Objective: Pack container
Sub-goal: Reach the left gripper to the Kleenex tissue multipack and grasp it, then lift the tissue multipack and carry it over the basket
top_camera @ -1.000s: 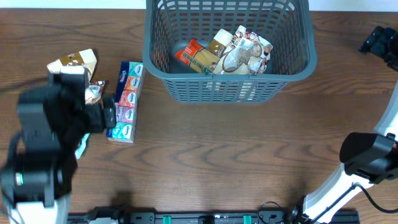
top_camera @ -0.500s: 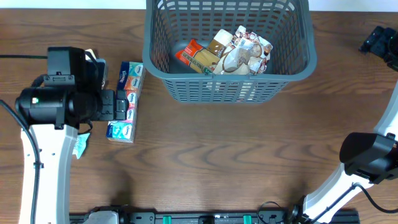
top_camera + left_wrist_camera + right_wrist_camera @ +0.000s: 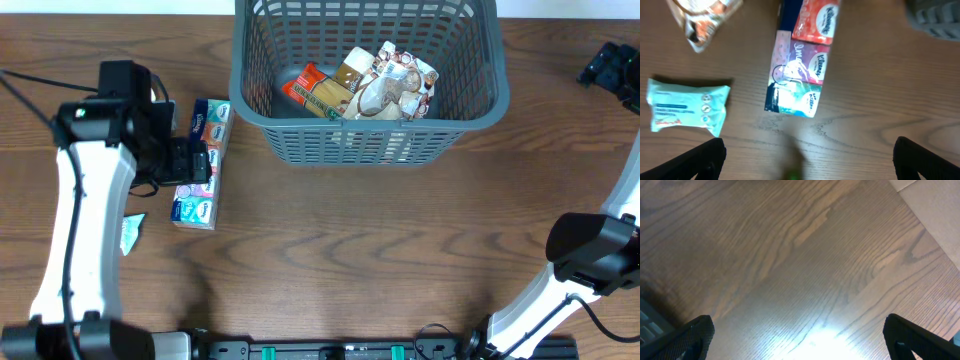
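Container [image 3: 350, 145] sits upright at the far middle of the bench [image 3: 350, 260], mouth facing up, long axis running left-right across the bench. A few snack packets [image 3: 365, 85] already lie in it. Step in hand, as I read it: fetching the next item, not dropping one. Left hand [image 3: 810, 160] hovers over the tissue multipack [image 3: 800, 65], fingers wide apart, holding nothing and not touching it. The multipack lies flat, left of the container and apart from it, long axis roughly far-to-near, so crosswise to the container's. Next move likely: come down, set the fingers across the pack's narrow width, close, lift, carry it right over the rim. A teal wipes packet [image 3: 687, 107] and a crinkled snack bag [image 3: 702, 20] lie further left, probably for later. Right hand [image 3: 800, 335] is parked at the far right over bare bench, fingers apart, empty.
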